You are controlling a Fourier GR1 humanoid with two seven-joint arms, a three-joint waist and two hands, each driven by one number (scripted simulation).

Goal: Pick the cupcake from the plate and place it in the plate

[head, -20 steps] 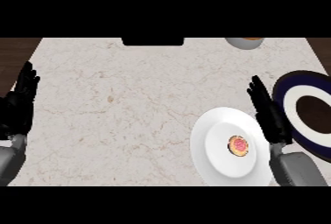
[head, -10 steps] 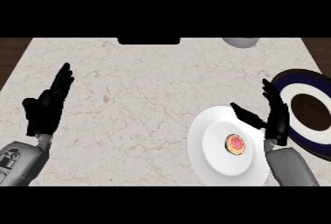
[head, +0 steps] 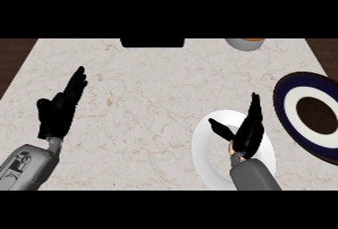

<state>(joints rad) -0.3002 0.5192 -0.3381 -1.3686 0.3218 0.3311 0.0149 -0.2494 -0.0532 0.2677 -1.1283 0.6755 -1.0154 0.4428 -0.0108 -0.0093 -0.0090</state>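
Note:
The white plate (head: 206,154) lies at the counter's lower right. My right hand (head: 246,129) hovers over it, fingers straight and thumb spread, open. It covers the cupcake (head: 231,151), of which only a small orange sliver shows by the wrist. I cannot tell whether the hand touches it. A dark blue plate (head: 285,100) with a white ring and brown middle lies at the right edge, beyond the hand. My left hand (head: 61,109) stands open at the left, fingers pointing up and away, holding nothing.
A grey cup (head: 246,43) with orange inside stands at the counter's far edge, right of centre. A black block (head: 152,42) sits at the far edge in the middle. Dark wood borders the counter at both far corners.
My right hand has moved left from between the plates to above the white plate, covering the cupcake. The left hand has shifted right and a little further in.

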